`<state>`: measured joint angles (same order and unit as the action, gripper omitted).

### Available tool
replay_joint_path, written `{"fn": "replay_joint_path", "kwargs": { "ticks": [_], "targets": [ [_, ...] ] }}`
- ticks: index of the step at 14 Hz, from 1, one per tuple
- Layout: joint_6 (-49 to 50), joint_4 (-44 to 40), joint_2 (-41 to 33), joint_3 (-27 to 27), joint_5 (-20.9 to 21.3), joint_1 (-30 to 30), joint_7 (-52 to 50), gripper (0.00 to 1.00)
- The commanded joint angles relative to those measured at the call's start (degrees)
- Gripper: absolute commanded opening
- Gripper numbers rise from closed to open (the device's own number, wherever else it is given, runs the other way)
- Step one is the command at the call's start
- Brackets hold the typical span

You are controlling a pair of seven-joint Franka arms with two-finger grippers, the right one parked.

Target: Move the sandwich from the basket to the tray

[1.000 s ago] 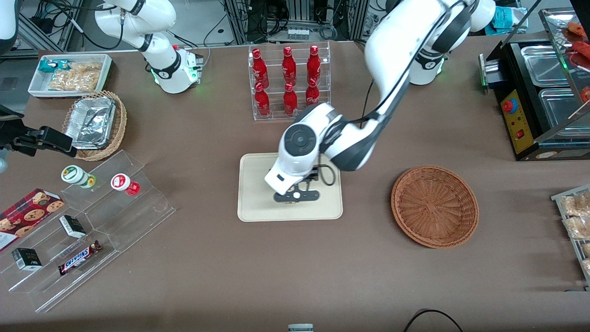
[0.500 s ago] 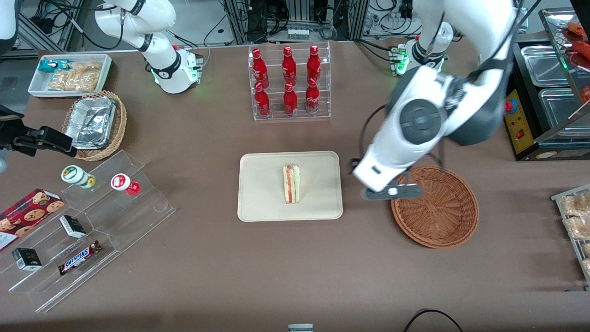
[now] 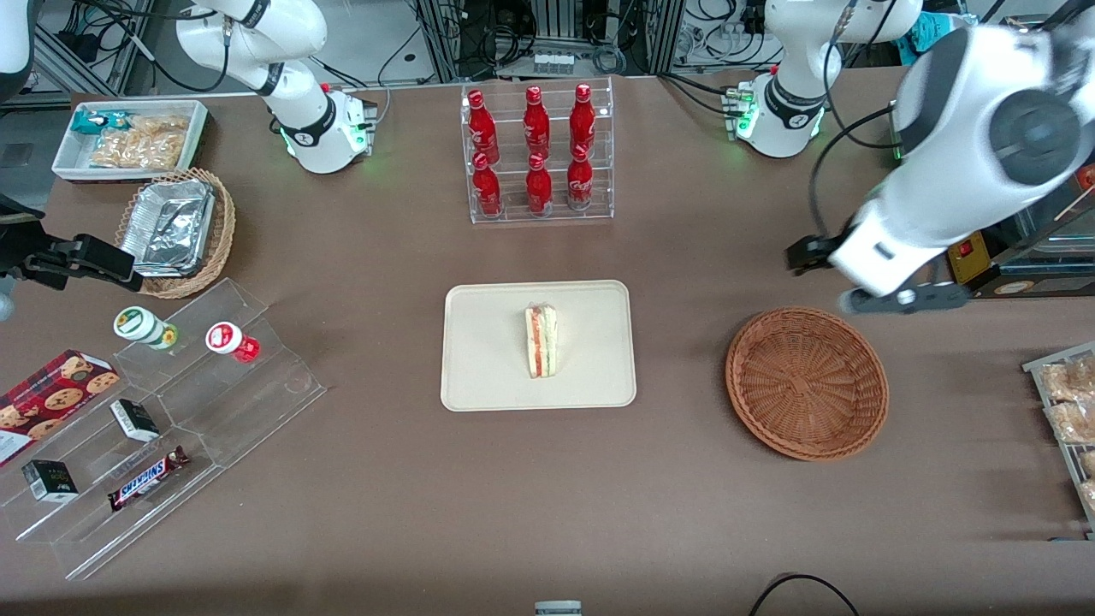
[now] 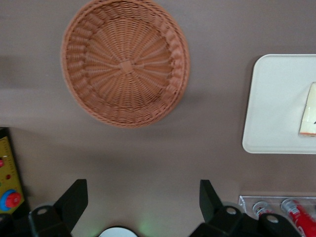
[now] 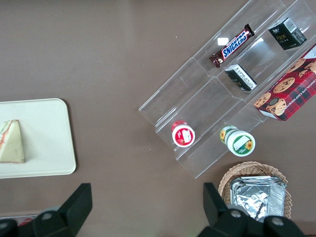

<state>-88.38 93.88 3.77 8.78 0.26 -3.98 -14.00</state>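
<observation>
The sandwich point(image 3: 541, 341) lies on the tray point(image 3: 482, 359). The claw point(image 4: 143, 197) hangs spread and empty above the table point(image 3: 411, 496), farther from the front camera than the basket point(image 3: 807, 383). A "SNICKERS" bar point(image 3: 147, 477) lies toward the parked arm's end.

Sandwich point(image 3: 541, 340) lies on the middle of the beige tray point(image 3: 479, 359), red and green filling edge showing; the round brown wicker basket point(image 3: 807, 382) beside the tray holds nothing.

From the front we look steeply down over the whole worktop point(image 3: 547, 479). Both wrist views face straight down from high up. All three share the tray point(image 3: 479, 376) point(image 4: 276, 108) point(image 5: 44, 148).
</observation>
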Motion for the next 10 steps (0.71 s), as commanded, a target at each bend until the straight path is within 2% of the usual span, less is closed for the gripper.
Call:
{"fn": "replay_joint_path", "kwargs": {
  "ticks": [1,10],
  "targets": [
    [0.4,1.0,-2.7,0.6,0.1,2.8,3.3,1.0],
    [0.6,-4.6,-2.3,0.7,0.2,4.4,3.2,1.0]
  ]
}}
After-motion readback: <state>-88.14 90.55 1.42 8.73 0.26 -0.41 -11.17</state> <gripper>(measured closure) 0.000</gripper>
